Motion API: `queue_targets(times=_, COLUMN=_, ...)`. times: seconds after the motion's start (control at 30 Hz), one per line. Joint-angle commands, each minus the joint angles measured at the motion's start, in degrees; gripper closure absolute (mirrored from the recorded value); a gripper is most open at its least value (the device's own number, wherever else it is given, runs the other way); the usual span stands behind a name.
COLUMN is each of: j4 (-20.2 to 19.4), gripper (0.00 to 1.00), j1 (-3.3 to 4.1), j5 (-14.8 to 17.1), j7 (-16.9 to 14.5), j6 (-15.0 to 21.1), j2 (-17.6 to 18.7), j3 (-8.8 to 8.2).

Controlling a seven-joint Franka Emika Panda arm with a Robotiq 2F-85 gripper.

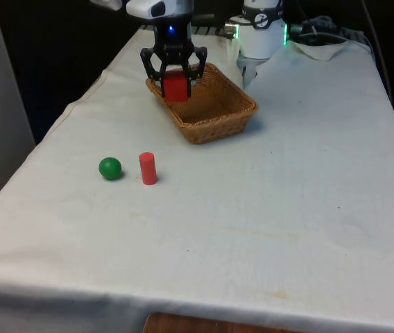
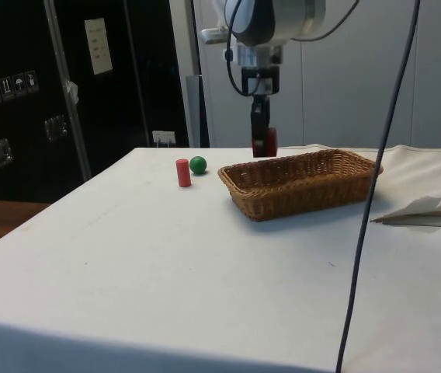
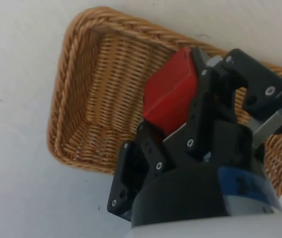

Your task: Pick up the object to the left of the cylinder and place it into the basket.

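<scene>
End effector (image 1: 175, 78): clamped on the red block (image 1: 175, 87), held above the wicker basket (image 1: 219, 118) near its far rim
Left on bench (image 1: 266, 208): red cylinder (image 1: 148, 168), green ball (image 1: 110, 168) just beside it
Risk: release here — block may clip the rim and tumble outside

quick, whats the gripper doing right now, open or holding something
Gripper: closed on a red block, held in the air over the wicker basket.
</scene>
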Motion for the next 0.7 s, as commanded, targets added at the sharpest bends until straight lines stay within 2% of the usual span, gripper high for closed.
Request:
queue_targets(times=0.0, j4=-2.29, gripper=0.99, j1=0.34, j5=-0.69, j7=-0.34, j6=2.18, j2=-1.09, j3=-0.69)
queue_targets(times=0.03, j4=-2.69, gripper=0.99, j1=0.29, j5=-0.57, j7=-0.46, j6=2.58, j2=-1.20, j3=-0.63)
queue_targets(times=0.07, j4=-1.38, gripper=0.99, j1=0.00, j5=0.00, j7=-0.29, j6=1.26, j2=-0.29, j3=0.00)
queue_targets(times=0.1, j4=-3.61, gripper=0.99, j1=0.29, j5=-0.29, j7=-0.69, j6=3.50, j2=-1.49, j3=-0.46)
queue_targets(times=0.3, j4=-7.39, gripper=0.99, j1=0.23, j5=0.23, j7=-0.80, j6=7.33, j2=-2.86, j3=0.57)
queue_targets(times=0.37, j4=-6.76, gripper=0.99, j1=0.00, j5=0.06, j7=-0.57, j6=6.13, j2=-2.35, j3=0.63)
queue_targets(times=0.4, j4=-8.65, gripper=0.99, j1=0.17, j5=0.29, j7=-0.80, j6=8.59, j2=-3.32, j3=0.86)
queue_targets(times=0.6, j4=-12.95, gripper=0.99, j1=0.17, j5=0.74, j7=-0.69, j6=13.01, j2=-4.47, j3=2.12)
queue_targets(times=0.63, j4=-12.03, gripper=0.99, j1=0.00, j5=0.29, j7=-0.57, j6=11.52, j2=-3.90, j3=1.83)
queue_targets(times=0.67, j4=-13.35, gripper=0.99, j1=0.11, j5=0.80, j7=-0.69, j6=13.46, j2=-4.53, j3=2.29)
